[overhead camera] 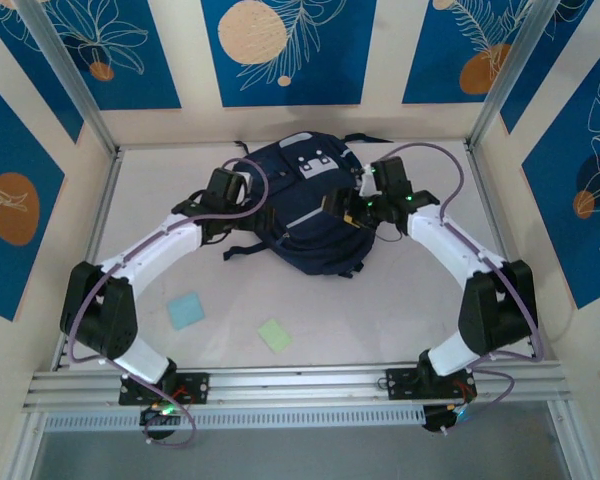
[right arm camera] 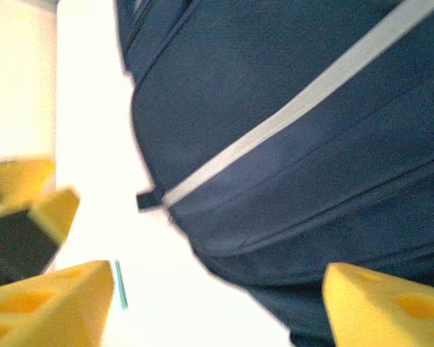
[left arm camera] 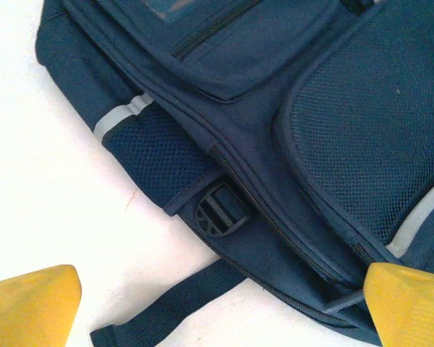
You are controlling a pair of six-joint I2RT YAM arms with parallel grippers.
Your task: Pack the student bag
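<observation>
Mostly, student bag (overhead camera: 305,215) cut off in wrist views; left hand (left arm camera: 220,303) and right hand (right arm camera: 217,303) spread wide beside it, empty.

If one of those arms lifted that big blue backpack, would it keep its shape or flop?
Probably flop: the student bag is soft fabric, lying slumped. Its loose strap would likely dangle and might snag. Pushed, it would probably bunch up rather than roll.

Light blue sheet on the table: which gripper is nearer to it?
Left. The left gripper sits at the left of the student bag, just beyond the sheet; the right gripper is at its right, farther off.
</observation>
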